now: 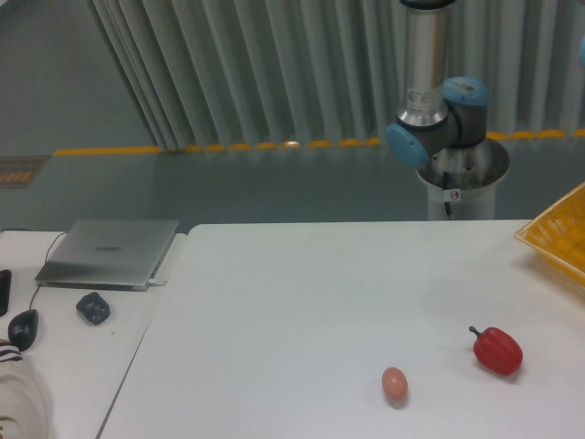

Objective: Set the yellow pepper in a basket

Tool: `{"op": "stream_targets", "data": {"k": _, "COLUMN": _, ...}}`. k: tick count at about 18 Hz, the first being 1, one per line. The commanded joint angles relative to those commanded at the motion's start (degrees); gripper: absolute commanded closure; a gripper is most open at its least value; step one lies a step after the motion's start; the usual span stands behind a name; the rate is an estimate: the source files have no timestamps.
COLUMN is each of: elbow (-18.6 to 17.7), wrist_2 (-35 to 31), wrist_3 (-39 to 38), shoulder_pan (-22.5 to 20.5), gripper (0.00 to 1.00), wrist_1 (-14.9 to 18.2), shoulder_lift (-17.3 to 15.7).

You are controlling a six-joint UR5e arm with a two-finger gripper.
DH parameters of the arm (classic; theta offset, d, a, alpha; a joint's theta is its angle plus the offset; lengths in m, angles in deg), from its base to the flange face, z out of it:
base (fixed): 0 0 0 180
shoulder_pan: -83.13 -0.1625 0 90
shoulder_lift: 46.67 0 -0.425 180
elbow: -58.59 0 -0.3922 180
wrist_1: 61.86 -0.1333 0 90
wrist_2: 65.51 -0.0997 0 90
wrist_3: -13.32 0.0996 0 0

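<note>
The yellow pepper does not show in the camera view. The yellow lattice basket (558, 236) shows only as a corner at the right edge of the white table (302, 302). The gripper is out of view; only the arm's base and lower joints (437, 128) show behind the table's far edge.
A red pepper (497, 351) lies at the front right of the table, with a small pinkish egg (394, 383) to its left. On the neighbouring table to the left are a closed laptop (110, 251), a dark mouse (92, 307) and other small dark items.
</note>
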Motion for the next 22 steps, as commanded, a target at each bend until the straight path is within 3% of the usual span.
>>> {"op": "stream_targets", "data": {"k": 9, "elbow": 4.2, "wrist_2": 0.4, "wrist_3": -0.1, "shoulder_pan": 5.9, "gripper": 0.00, "wrist_1": -0.1, "shoulder_lift": 6.3}}
{"op": "stream_targets", "data": {"k": 22, "elbow": 4.2, "wrist_2": 0.2, "wrist_3": -0.1, "shoulder_pan": 6.7, "gripper": 0.00, "wrist_1": -0.1, "shoulder_lift": 6.5}}
